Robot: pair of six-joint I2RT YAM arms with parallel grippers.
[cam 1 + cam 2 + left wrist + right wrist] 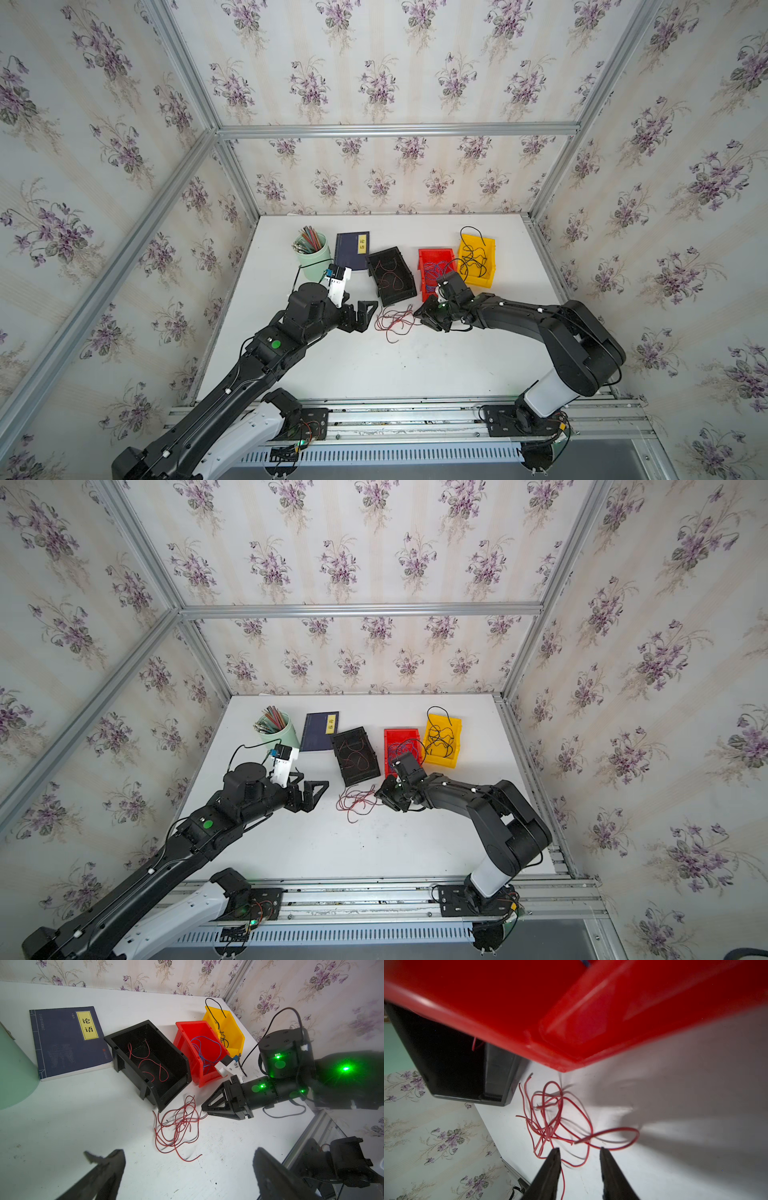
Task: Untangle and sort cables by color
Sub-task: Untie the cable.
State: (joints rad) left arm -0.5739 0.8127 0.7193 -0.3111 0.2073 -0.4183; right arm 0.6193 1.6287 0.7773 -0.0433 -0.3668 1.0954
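A loose tangle of red cables (395, 324) (357, 802) lies on the white table in front of the bins. My left gripper (365, 316) (189, 1153) hovers just left of it, wide open and empty. My right gripper (424, 316) (579, 1152) is at the tangle's right edge, low over the table, jaws partly apart; a red strand (550, 1122) runs between the fingers (555, 1159) but is not pinched. The black bin (126, 1029) holds red cables (153, 1064), the red bin (191, 1022) holds blue cables (204, 1049), and the yellow bin (232, 1022) holds black cables (222, 1036).
A pale green cup (313, 259) of coloured pencils and a dark blue book (352, 249) stand at the back left. The three bins sit in a row behind the tangle, the red one right above my right wrist. Aluminium rails edge the table.
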